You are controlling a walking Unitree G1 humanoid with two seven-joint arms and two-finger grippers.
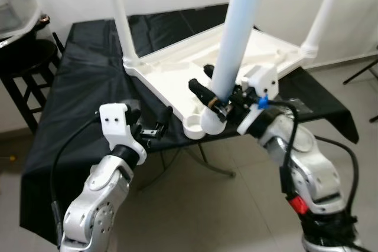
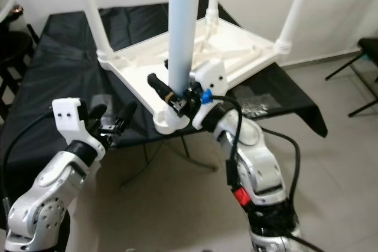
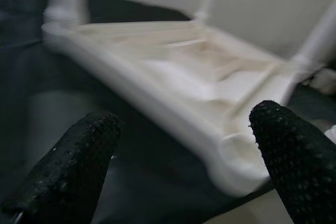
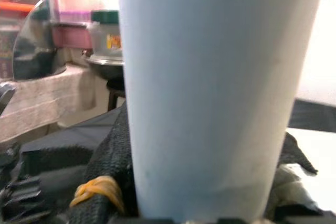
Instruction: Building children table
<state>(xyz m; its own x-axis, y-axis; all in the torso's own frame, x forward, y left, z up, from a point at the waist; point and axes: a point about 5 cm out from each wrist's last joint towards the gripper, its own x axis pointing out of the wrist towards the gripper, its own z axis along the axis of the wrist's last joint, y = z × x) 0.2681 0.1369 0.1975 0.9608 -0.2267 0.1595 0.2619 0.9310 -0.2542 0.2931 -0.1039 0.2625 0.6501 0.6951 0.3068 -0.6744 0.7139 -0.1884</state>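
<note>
1. We have the right gripper [image 1: 214, 100] clamped around the base of a pale blue, smooth cylindrical plastic leg [image 1: 236, 39], its two black fingers closed on the tube just above the corner socket [image 1: 208, 123] of the upside-down white moulded plastic tabletop [image 1: 236, 57].
2. Our judgement is that the step in hand is seating this last leg. To do it well we should keep the tube upright and in line with the socket, then press or twist straight down; any tilt would likely jam it on the rim.
3. The left gripper [image 1: 155, 123] hovers beside the near edge of the tabletop, to the left of the socket, with its textured black fingers [image 3: 283, 156] spread wide and holding nothing. We could bring it against the edge to steady the top while the right arm pushes.
4. Three slender white legs [image 1: 121, 16] already stand up from the other corners, beyond the right gripper.
5. The tabletop rests on a work table draped in black cloth [image 1: 71, 98], with the near corner overhanging its edge, so a hard push there may tip or slide the whole piece.
6. The plastic looks hard, glossy and slippery; the underside shows ribs and shallow recesses. The cloth looks thin and creased, offering little grip.
</note>
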